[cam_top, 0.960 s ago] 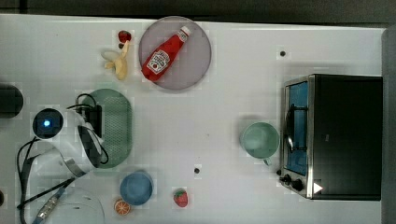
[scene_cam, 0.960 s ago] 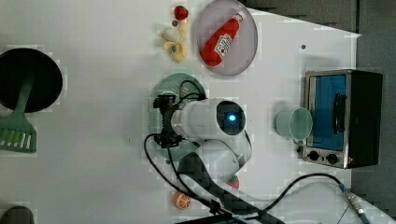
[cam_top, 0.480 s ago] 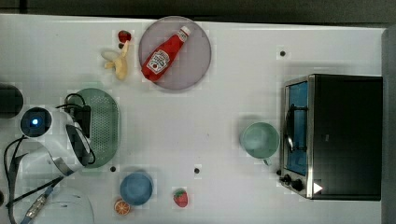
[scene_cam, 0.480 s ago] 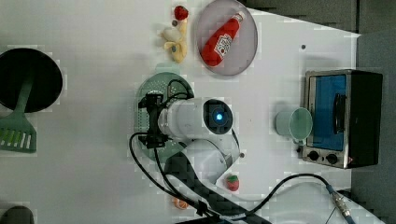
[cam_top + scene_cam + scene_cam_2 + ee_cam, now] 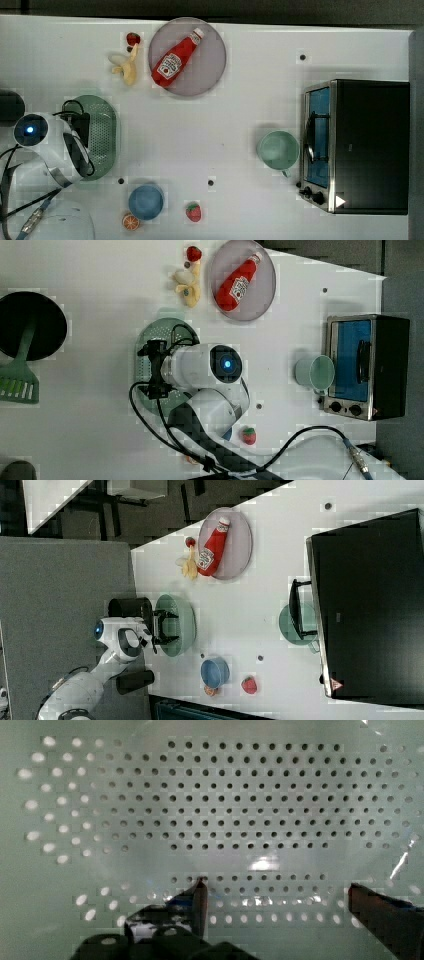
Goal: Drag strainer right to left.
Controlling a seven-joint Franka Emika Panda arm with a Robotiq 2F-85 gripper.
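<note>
The strainer is a pale mint-green oblong colander lying near the top view's left edge, partly under the white arm. My gripper reaches down into its bowl. The wrist view looks straight onto the perforated bottom of the strainer, with my gripper open and its two dark fingertips spread wide just above the holes, nothing between them. The left view has the strainer and gripper left of centre. In the right view the gripper sits over the strainer.
A ketchup bottle lies on a grey plate, with a banana beside it. A blue bowl, an orange slice and a strawberry lie below the strainer. A mint cup stands by the toaster oven.
The strainer has slid toward the top view's left edge together with my arm. The fingers stay spread inside the bowl.
</note>
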